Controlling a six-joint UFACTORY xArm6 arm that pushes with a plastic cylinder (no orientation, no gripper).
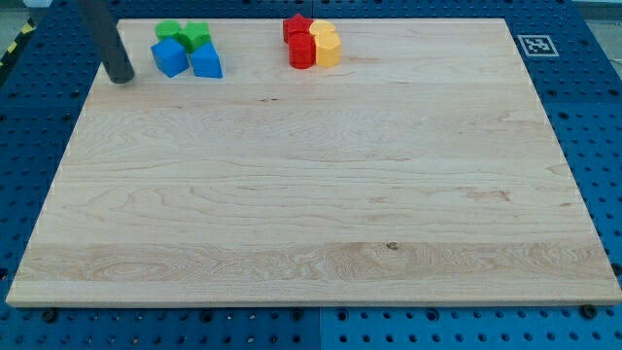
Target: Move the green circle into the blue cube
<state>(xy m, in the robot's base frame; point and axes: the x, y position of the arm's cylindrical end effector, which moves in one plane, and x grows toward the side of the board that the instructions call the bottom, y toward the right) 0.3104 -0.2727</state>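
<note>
The green circle [168, 30] sits at the view's top left, touching the blue cube [169, 57] just below it. A green star-like block [195, 36] lies to the circle's right, and a second blue block [206, 62] sits right of the cube. All of these form one tight cluster. My tip [120, 77] rests on the board to the left of the blue cube, a short gap away from it.
A cluster of a red star-like block [295, 26], another red block [302, 51] and two yellow blocks [328, 45] sits at the top middle. The wooden board [311, 194] lies on a blue pegboard, with a marker tag [535, 44] at top right.
</note>
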